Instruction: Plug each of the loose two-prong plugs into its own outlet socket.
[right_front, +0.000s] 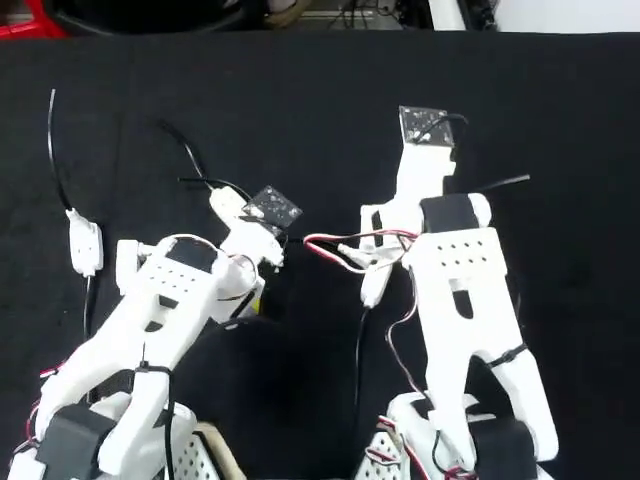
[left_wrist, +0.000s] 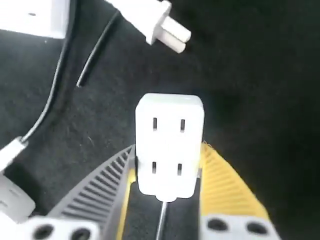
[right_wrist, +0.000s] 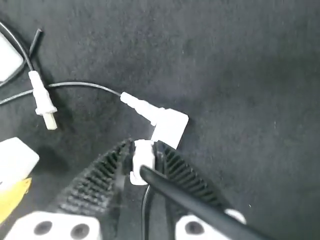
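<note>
Snugly, outlet socket (left_wrist: 169, 132) sits inside left claw (left_wrist: 168, 152).

Both arms are stretched out over the table from their bases, side by side. The left arm (right_front: 160, 310) leans in diagonally toward the middle, with its wrist bent down at the end. The right arm (right_front: 460, 290) runs pretty much straight away from its base, wrist tipped down too. On the left gripper (left_wrist: 167, 150), the grey finger (left_wrist: 107, 180) and yellow finger (left_wrist: 222, 180) are squeezed against either side of a white outlet block (left_wrist: 169, 130), so that's a solid hold. The right gripper (right_wrist: 144, 150) has its ribbed black fingers (right_wrist: 100, 175) pinched nearly together on a white plug (right_wrist: 170, 125).
</note>
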